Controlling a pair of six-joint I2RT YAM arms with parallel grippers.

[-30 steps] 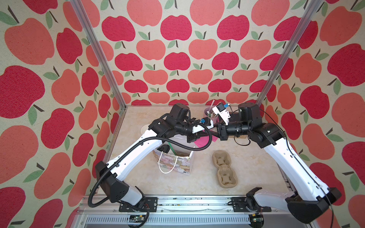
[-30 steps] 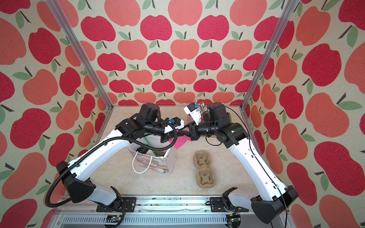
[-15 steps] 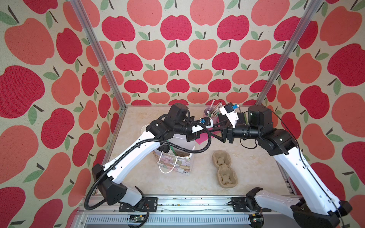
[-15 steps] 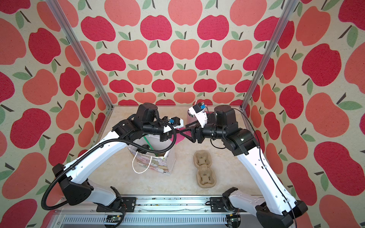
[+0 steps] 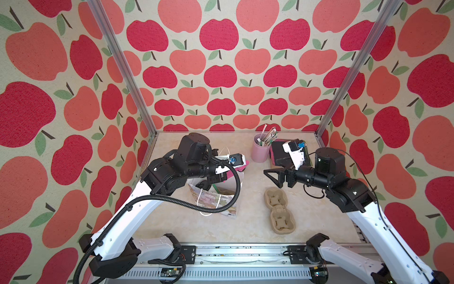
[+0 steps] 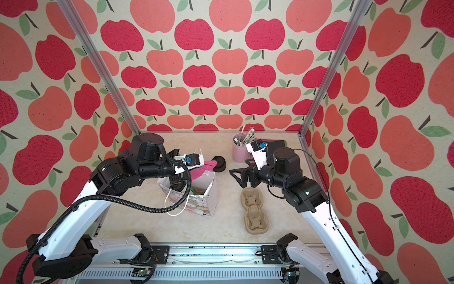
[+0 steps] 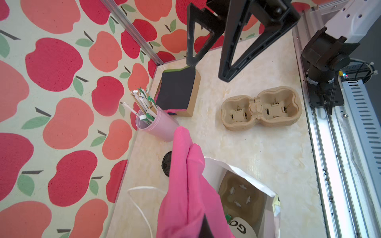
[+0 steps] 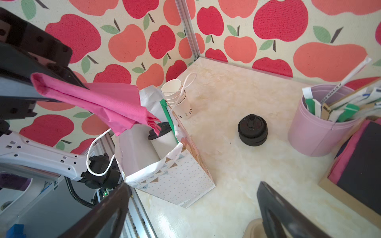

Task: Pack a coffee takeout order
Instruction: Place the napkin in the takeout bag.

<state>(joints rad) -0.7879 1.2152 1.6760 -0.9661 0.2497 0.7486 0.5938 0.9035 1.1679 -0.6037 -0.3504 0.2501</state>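
Lidded cup (image 8: 165, 142) in bag (image 8: 175, 181); napkin (image 8: 99, 103) over bag mouth; carrier (image 5: 280, 209) right of bag; lids (image 6: 218, 163) behind bag.

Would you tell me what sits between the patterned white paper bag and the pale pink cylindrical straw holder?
A small stack of black plastic lids stands there, touching neither the paper bag nor the pink holder, shown in the right wrist view.

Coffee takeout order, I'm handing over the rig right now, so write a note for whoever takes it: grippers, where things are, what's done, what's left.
Left gripper: shut on the pink napkin, held above the open paper bag.
Right gripper: open, empty, apart from the bag.
In the bag: lidded cup and green straw.
Done: cup and straw packed.
Left: lower the napkin into the bag and release it.
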